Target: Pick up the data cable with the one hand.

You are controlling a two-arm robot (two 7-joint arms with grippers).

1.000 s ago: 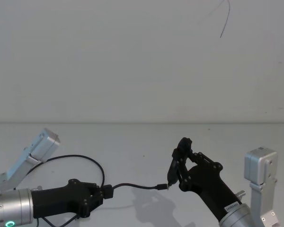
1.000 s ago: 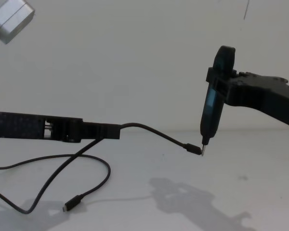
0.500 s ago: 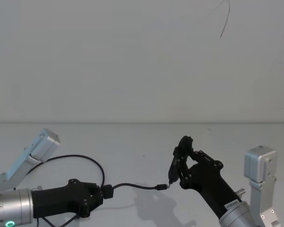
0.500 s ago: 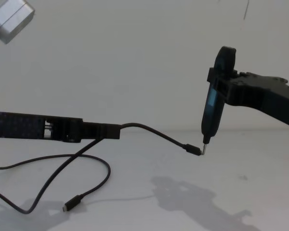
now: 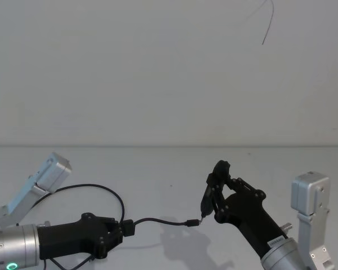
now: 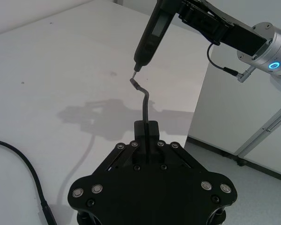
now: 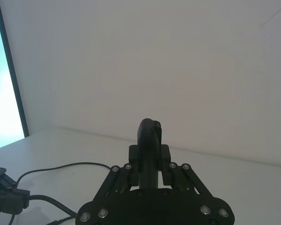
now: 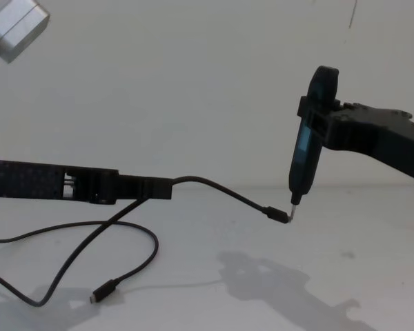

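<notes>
The data cable (image 5: 101,188) is a thin black cord looping over the white table. My left gripper (image 5: 124,228), the one hand, is shut on it near one end and holds that end above the table (image 8: 214,187). The short free end bends toward a small plug (image 8: 277,214). The other plug (image 8: 102,292) lies on the table. In the left wrist view the cable (image 6: 144,101) sticks out between the jaws of the left gripper (image 6: 147,129). My right gripper (image 5: 218,194) is shut on an upright pen-like tool (image 8: 307,148), whose metal tip hovers just above the plug.
A silver bracket (image 5: 45,180) stands at the left and another (image 5: 310,208) at the right. A white wall rises behind the table. In the left wrist view the table edge (image 6: 199,112) drops to the floor beyond the right arm.
The pen-like tool in my right gripper has risen slightly, so its tip stands a little higher over the plug. The left gripper and the cable have stayed put.
</notes>
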